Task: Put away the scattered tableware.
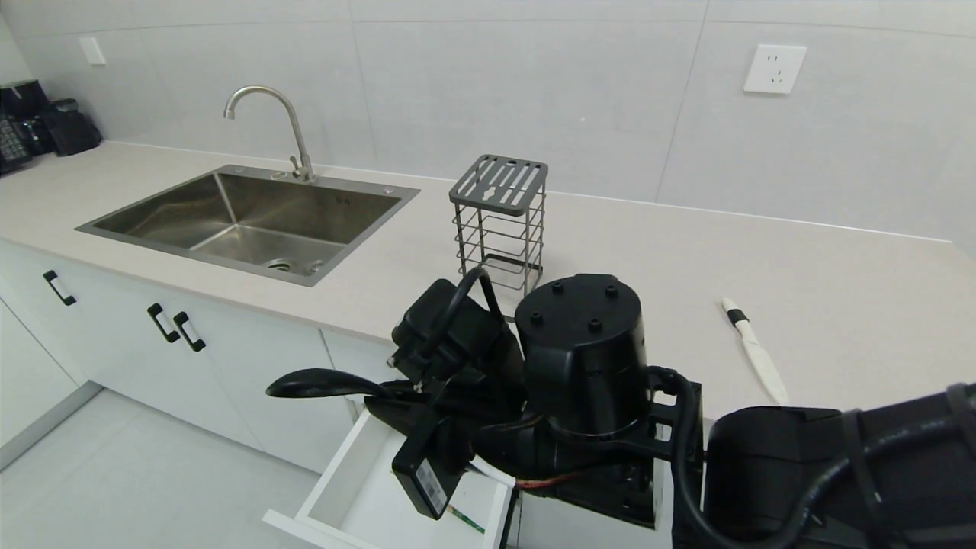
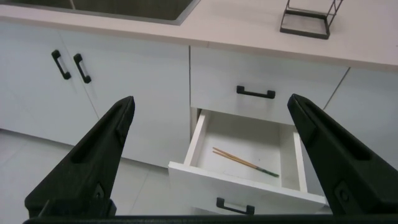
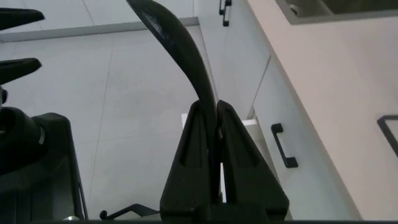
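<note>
Low in the head view, by the open drawer point(image 2: 249, 134), pinches the black spoon point(image 1: 320, 383) by its handle in the right claw point(image 3: 214, 109), with left claw point(image 2: 211, 102) spread; risks spilling it onto the floor point(image 1: 114, 473) if released off-centre.

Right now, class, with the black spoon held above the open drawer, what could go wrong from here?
1. The right gripper pinches the black spoon by its handle alone, with the bowl sticking far out, so it might pivot or slip.
2. The bowl seems to hang over the floor, past the side wall of the open drawer. Released here, it could miss.
</note>
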Robot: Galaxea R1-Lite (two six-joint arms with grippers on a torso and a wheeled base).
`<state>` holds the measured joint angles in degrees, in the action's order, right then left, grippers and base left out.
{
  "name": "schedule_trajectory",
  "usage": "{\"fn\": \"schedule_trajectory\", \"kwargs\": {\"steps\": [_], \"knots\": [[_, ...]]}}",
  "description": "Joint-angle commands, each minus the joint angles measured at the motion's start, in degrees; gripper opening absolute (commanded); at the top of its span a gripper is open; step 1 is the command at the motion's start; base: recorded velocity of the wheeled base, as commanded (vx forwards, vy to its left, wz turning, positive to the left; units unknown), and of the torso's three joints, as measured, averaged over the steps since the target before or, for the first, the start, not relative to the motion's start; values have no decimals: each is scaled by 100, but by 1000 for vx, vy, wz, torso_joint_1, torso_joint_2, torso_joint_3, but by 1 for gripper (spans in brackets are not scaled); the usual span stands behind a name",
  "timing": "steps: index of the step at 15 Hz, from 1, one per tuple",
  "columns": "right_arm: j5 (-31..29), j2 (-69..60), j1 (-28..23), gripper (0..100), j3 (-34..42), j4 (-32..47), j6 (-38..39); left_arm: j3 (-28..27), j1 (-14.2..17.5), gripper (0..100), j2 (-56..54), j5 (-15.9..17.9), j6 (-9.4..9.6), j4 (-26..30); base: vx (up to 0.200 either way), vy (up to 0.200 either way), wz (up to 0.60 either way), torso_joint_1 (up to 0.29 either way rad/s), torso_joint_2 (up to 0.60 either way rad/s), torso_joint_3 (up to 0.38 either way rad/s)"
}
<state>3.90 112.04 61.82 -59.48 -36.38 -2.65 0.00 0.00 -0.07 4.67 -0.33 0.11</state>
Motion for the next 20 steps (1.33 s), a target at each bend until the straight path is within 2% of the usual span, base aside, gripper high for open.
{"fn": "schedule_trajectory", "kwargs": {"steps": [1,3,7,14,20], "knots": [[5,230,-3,0,-82,-19,-17,0,0,100,7,-1,-2,-11,0,0,0,-188,373,183],[32,274,-12,0,-90,-19,-113,0,0,100,7,-1,-2,-11,0,0,0,-144,288,139],[23,309,-47,0,-301,166,-922,0,0,100,7,-1,-2,-2,0,0,0,-232,453,214],[23,494,-38,0,-644,184,-931,0,0,100,7,-1,-2,-2,0,0,0,-83,163,82],[23,529,-38,0,-706,157,-931,0,0,100,7,-1,-2,-2,0,0,0,-168,324,159]]}}
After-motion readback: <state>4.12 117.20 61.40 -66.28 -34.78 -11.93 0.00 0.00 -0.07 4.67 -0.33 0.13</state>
